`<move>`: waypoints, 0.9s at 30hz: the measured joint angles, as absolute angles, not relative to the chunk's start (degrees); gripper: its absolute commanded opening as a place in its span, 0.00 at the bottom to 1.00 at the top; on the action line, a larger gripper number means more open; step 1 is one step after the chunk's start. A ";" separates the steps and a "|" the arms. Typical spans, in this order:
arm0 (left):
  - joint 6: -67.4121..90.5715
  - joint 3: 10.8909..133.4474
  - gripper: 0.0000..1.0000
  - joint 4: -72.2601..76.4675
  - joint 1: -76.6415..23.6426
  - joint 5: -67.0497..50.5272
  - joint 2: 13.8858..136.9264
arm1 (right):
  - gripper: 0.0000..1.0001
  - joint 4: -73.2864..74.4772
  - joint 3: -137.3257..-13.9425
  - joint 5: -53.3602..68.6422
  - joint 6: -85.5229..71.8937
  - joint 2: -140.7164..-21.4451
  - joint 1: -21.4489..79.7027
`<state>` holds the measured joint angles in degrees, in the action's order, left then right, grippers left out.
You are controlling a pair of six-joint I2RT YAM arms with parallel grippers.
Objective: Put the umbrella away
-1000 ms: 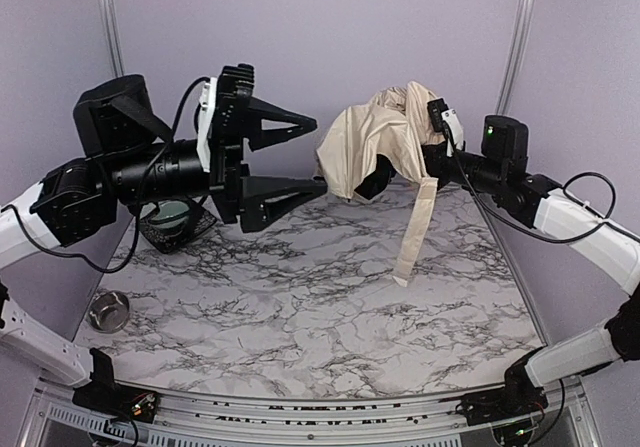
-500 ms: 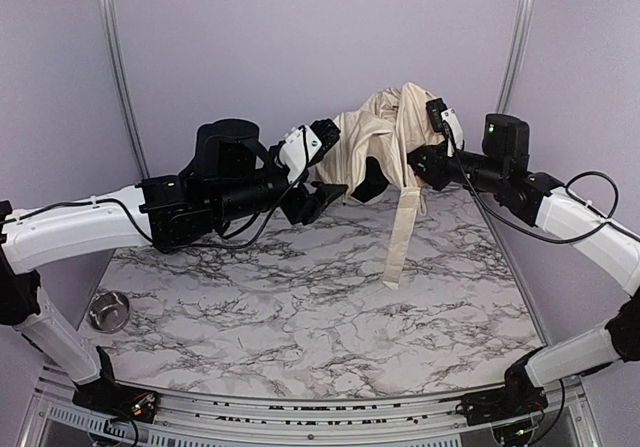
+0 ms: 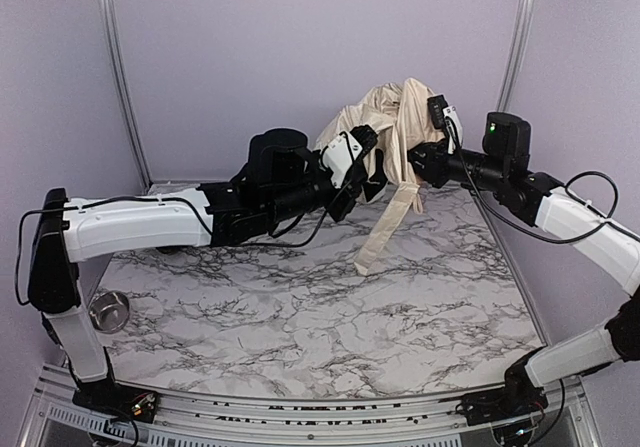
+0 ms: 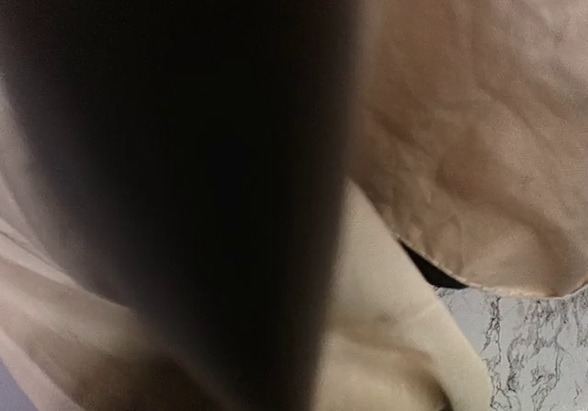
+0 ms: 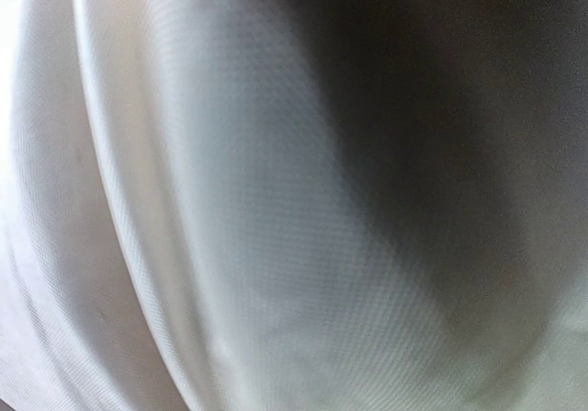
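Presumably held high at 1 o'clock by right gripper (image 3: 420,159), umbrella (image 3: 385,117) hanging slack for left gripper (image 3: 355,189); cannot tell either grip.

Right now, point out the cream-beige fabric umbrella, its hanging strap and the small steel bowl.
Cream-beige fabric umbrella (image 3: 385,117), top external view, bunched canopy.
Hanging strap (image 3: 385,229), top external view, mid-length.
Small steel bowl (image 3: 108,310), top external view, its hollow.

Plain pale lilac walls (image 3: 300,47) close in behind and on either side of the left gripper (image 3: 362,172) and right gripper (image 3: 418,159), with a thin metal post (image 3: 112,62) at the rear corner. Beneath both spreads a white, grey-veined marble-patterned table (image 3: 330,317), evenly lit, with a metal rail (image 3: 300,407) along its near edge.
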<state>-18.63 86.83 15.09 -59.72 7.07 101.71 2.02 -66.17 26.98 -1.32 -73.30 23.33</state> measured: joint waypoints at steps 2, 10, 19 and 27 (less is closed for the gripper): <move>-18.65 89.06 0.05 15.57 -59.70 5.96 104.44 | 0.00 1.56 -66.17 27.11 -1.85 -73.38 23.49; -15.31 93.45 0.31 17.15 -57.04 -2.81 108.66 | 0.00 3.05 -66.98 23.57 -1.43 -74.35 25.23; -19.90 68.16 0.72 18.52 -54.96 -16.53 92.20 | 0.00 12.64 -73.69 9.82 4.91 -74.37 24.49; -20.49 62.98 0.93 21.23 -55.44 -25.45 88.66 | 0.00 16.58 -78.28 5.17 10.57 -75.42 24.47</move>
